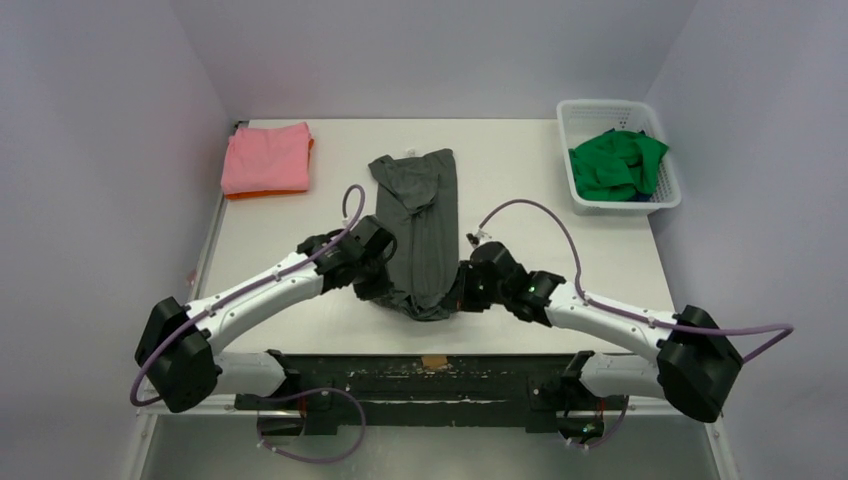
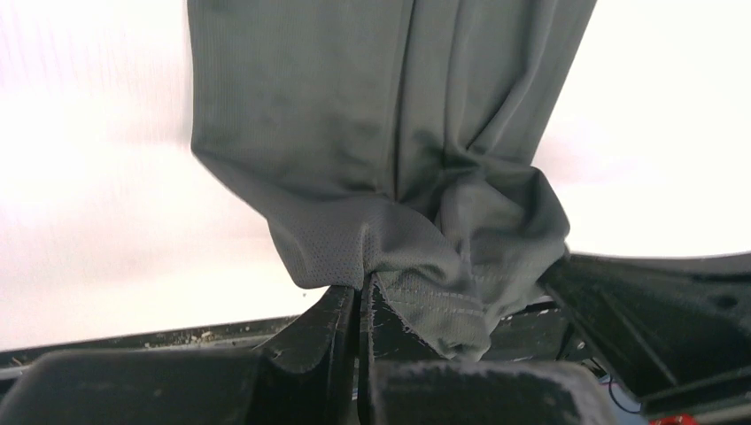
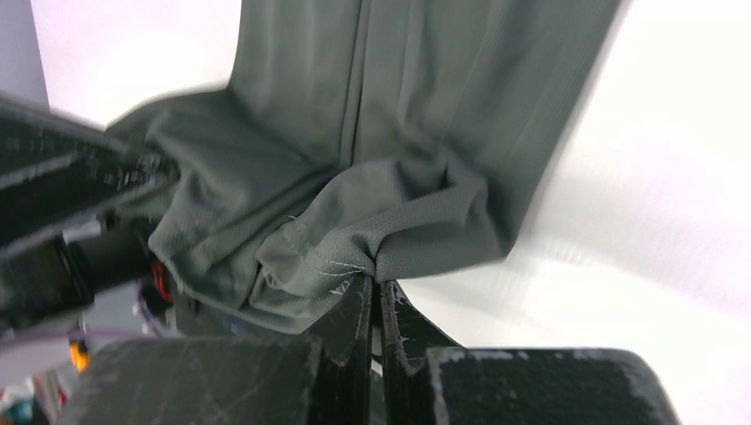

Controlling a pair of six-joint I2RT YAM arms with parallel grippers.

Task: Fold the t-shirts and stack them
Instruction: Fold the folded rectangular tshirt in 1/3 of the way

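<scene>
You see left gripper (image 2: 361,297) clamped on near end of dark grey t-shirt (image 1: 428,215); right gripper (image 3: 375,285) pinching same end from other side.

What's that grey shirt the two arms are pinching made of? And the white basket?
Grey shirt: looks like thin synthetic knit, matte; the left wrist view shows a fine mesh of pinholes near the stitched hem, and it hangs in soft folds. White basket: probably moulded plastic, smooth, judging by its rigid lattice walls.
</scene>
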